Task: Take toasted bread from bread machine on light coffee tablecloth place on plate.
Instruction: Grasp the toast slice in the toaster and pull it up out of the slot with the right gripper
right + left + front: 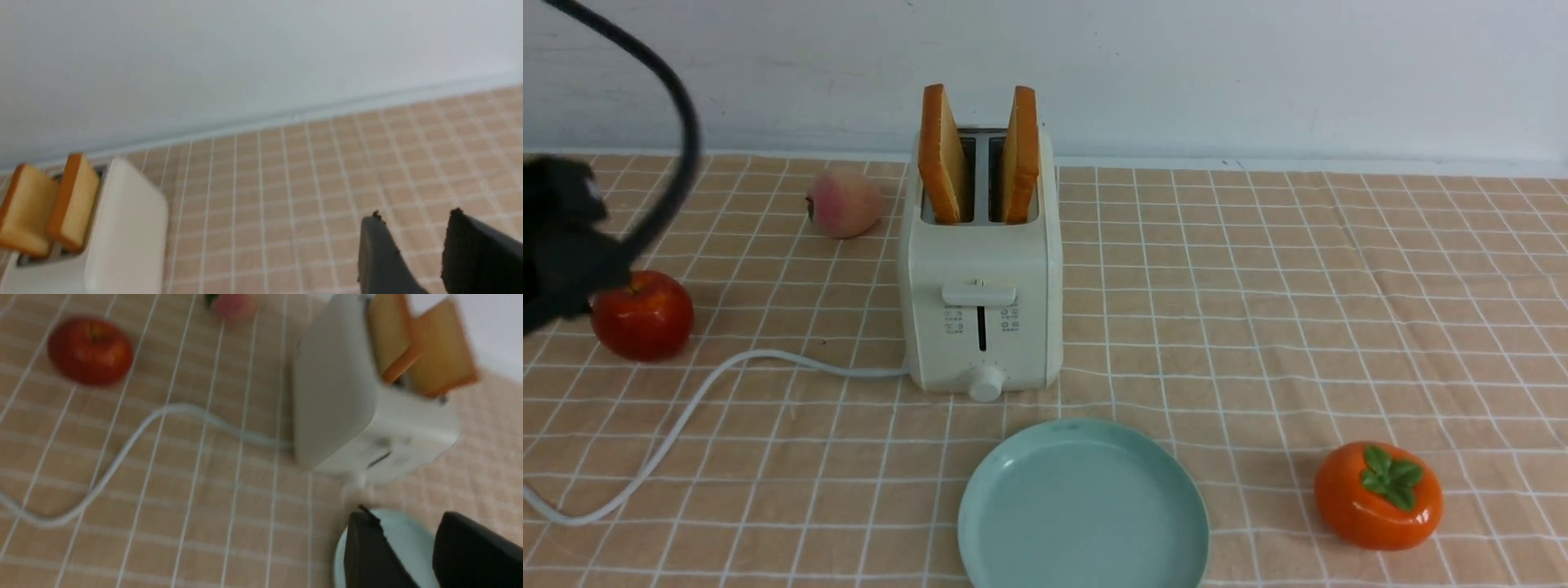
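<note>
Two toast slices, one on the left [941,155] and one on the right [1021,155], stand upright in the slots of the cream-white bread machine [980,286] on the light coffee tablecloth [1258,310]. The pale blue-green plate [1082,510] lies empty in front of it. My left arm shows only as a blurred black shape at the far left of the front view, above the red apple. In the left wrist view my left gripper [402,522] is open and empty, off to the machine's [347,404] left. My right gripper [414,218] is open and empty, to the machine's [122,228] right.
A red apple [643,315] sits at the left, a peach [843,203] behind it beside the machine, and an orange persimmon [1378,495] at the front right. The white cord [686,416] curls across the cloth to the left edge. A pale wall runs behind.
</note>
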Controlling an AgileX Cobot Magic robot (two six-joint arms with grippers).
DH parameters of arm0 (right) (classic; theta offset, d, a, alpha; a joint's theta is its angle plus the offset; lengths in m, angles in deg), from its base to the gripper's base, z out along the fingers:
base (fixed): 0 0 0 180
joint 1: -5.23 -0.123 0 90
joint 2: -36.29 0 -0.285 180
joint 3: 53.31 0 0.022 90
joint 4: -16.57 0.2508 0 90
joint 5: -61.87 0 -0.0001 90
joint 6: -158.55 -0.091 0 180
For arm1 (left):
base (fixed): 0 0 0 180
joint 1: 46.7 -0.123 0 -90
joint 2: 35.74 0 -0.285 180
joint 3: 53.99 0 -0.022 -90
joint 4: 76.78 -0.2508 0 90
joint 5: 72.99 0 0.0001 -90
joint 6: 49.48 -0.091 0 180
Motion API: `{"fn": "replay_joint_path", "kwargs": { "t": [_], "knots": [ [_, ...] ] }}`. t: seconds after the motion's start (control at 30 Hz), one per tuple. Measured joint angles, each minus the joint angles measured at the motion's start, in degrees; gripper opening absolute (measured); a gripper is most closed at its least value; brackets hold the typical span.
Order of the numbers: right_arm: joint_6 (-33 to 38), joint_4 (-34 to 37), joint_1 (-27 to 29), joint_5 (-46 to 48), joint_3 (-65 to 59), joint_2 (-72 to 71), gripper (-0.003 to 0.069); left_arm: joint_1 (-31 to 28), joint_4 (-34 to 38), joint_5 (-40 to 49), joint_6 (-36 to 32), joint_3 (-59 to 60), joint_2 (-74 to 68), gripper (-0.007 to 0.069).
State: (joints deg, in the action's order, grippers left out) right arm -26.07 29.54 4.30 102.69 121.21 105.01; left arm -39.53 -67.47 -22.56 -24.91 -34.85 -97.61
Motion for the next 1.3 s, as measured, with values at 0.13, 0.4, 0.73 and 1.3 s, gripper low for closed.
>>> {"fn": "replay_joint_path", "kwargs": {
  "t": [0.13,0.4,0.73,1.3],
  "knots": [
    [15.8,21.2,-1.0,2.3,0.3,9.0,0.024,0.0,4.1,9.0,-0.4,-0.1,-6.0,0.0237],
    [35.1,41.0,-11.1,8.0,12.3,26.6,0.024,0.0,10.6,14.5,-6.7,-0.1,-7.3,0.0237],
    [-4.9,-1.4,-29.7,11.4,45.5,49.3,0.03,0.0,13.0,16.0,-7.6,-0.1,-5.4,0.0237],
    [-13.4,-16.5,-32.5,-2.6,51.1,64.8,0.0298,6.8,13.1,13.8,-7.6,-0.1,-5.0,0.0237]
  ]
}}
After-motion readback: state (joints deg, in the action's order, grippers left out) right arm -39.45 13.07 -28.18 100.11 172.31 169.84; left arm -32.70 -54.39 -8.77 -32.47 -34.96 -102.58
